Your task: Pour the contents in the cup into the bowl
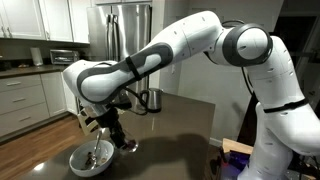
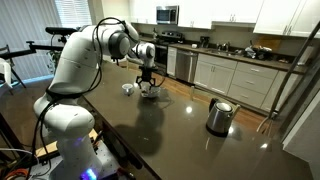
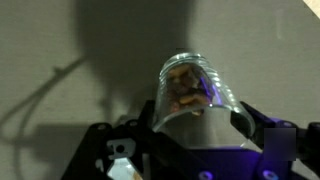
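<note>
My gripper (image 3: 195,125) is shut on the clear glass cup (image 3: 190,90), which fills the middle of the wrist view. Brown bits, the contents (image 3: 188,88), lie inside the cup toward its far end. In an exterior view the gripper (image 1: 122,138) holds the cup (image 1: 127,144) low over the dark table, just beside the wide white bowl (image 1: 90,156) with a metal spoon in it. In the other exterior view the cup looks very small; it shows with the bowl (image 2: 150,94) near the far table end under the gripper (image 2: 146,82).
A shiny steel kettle with a black handle (image 2: 219,116) stands on the dark table (image 2: 170,135); it also shows behind the arm (image 1: 152,99). Kitchen cabinets and counters ring the room. A small white object (image 2: 128,88) lies next to the bowl.
</note>
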